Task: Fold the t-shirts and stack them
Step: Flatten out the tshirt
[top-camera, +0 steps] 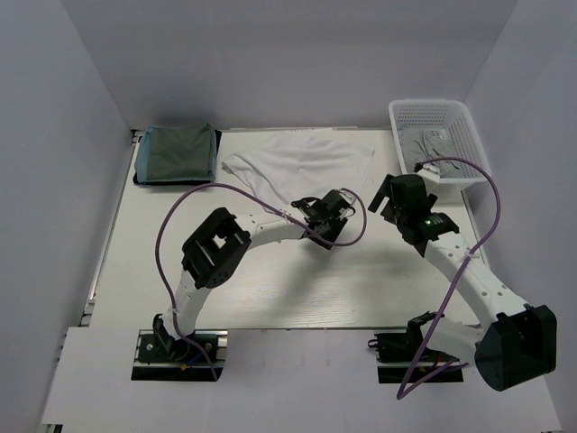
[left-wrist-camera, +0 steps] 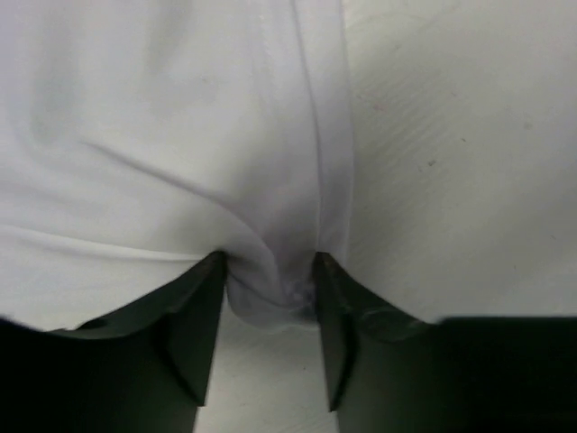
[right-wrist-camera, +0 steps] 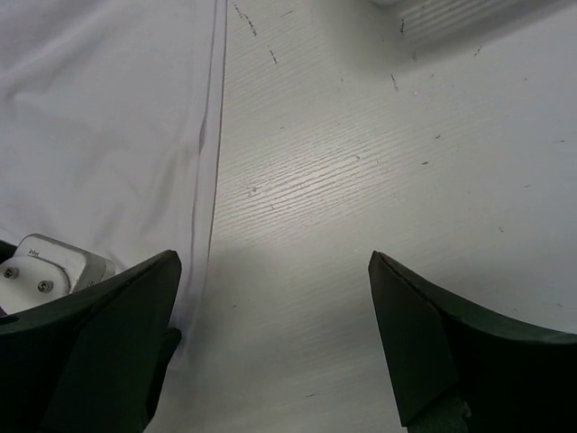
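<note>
White t-shirt [left-wrist-camera: 180, 135] hem bunched between left tool [left-wrist-camera: 269, 298] fingers [left-wrist-camera: 194, 325]

The left arm bends far-right to mid-table, the left gripper [left-wrist-camera: 269, 271] closing on a shirt [left-wrist-camera: 180, 135] fold, while the right arm reaches far-left, the right gripper [right-wrist-camera: 275, 262] spread wide beside it.

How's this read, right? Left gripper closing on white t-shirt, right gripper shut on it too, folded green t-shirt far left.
Not quite. The right gripper is open over the table beside the white t-shirt's hem, per the right wrist view. The left gripper is closing on it; the folded green t-shirt lies far left.
</note>
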You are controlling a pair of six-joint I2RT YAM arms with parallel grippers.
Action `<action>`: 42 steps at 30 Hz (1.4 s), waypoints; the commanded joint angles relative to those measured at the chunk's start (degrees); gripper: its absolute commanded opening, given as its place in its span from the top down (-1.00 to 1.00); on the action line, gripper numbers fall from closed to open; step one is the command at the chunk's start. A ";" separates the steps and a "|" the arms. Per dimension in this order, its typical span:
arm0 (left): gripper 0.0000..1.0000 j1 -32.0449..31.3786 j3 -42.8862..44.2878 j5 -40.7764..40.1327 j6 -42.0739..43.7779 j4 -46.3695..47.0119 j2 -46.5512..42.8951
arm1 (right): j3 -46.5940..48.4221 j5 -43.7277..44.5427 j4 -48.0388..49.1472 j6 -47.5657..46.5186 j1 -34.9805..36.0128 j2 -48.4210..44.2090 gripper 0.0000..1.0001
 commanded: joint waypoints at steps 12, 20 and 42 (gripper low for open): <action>1.00 -1.53 -15.25 -10.12 -11.05 -8.51 -8.79 | 1.56 -4.87 1.57 -3.21 -0.50 3.98 -0.81; 1.00 -0.82 -30.75 -10.99 -19.32 -8.76 -18.66 | 2.88 -16.98 10.27 -7.61 -0.49 12.17 -0.81; 1.00 -0.12 -39.47 -17.24 -30.67 -17.02 -29.91 | 12.65 -4.18 3.15 -6.03 -0.85 31.77 -0.81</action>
